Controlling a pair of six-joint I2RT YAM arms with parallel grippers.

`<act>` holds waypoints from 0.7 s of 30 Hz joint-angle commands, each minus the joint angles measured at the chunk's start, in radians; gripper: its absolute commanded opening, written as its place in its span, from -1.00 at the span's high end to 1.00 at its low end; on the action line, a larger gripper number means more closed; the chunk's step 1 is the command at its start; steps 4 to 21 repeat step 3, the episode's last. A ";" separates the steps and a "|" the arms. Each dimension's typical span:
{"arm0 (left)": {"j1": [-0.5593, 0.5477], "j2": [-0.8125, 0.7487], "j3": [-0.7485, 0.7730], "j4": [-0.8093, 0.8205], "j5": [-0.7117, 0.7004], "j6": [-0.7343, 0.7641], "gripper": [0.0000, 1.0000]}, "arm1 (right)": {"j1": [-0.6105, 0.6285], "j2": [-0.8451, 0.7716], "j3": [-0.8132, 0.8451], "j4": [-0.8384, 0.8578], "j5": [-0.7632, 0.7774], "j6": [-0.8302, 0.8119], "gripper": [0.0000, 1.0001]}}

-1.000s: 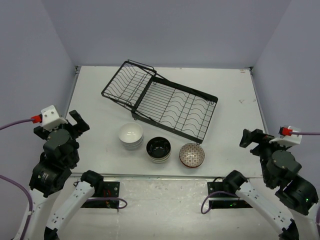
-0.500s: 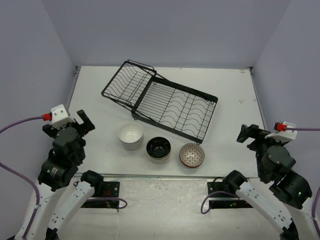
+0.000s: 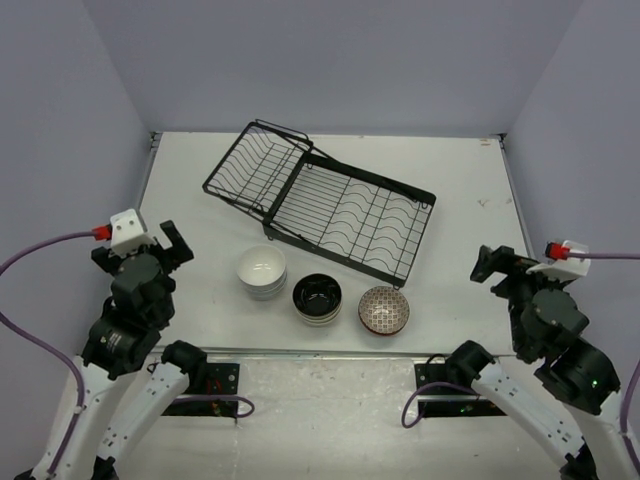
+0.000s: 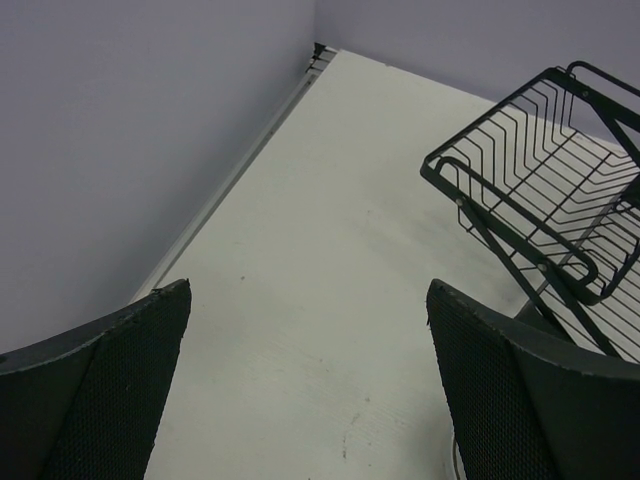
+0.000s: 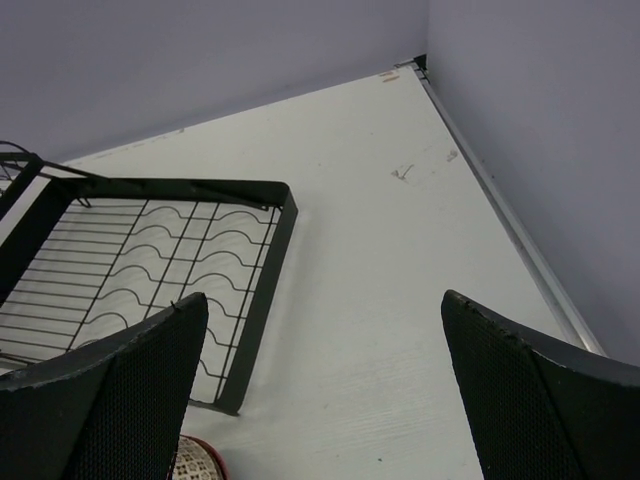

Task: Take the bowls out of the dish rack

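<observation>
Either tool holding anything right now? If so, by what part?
Nothing held: left tool and right tool are both open and empty; the bowls sit on the table, untouched.

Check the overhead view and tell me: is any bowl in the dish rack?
No, the dish rack holds nothing, and the bowls sit on the table in front of it.

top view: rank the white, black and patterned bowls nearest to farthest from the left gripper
1. White bowls, leftmost, closest to the left gripper.
2. Black bowls, in the middle.
3. Patterned bowls, rightmost.
</observation>
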 commanded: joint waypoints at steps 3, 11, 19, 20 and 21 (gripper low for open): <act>-0.002 -0.017 -0.022 0.051 0.015 0.032 -1.00 | -0.001 -0.001 -0.008 0.043 -0.017 -0.010 -0.98; -0.002 -0.017 -0.022 0.051 0.015 0.032 -1.00 | -0.001 -0.001 -0.008 0.043 -0.017 -0.010 -0.98; -0.002 -0.017 -0.022 0.051 0.015 0.032 -1.00 | -0.001 -0.001 -0.008 0.043 -0.017 -0.010 -0.98; -0.002 -0.017 -0.022 0.051 0.015 0.032 -1.00 | -0.001 -0.001 -0.008 0.043 -0.017 -0.010 -0.98; -0.002 -0.017 -0.022 0.051 0.015 0.032 -1.00 | -0.001 -0.001 -0.008 0.043 -0.017 -0.010 -0.98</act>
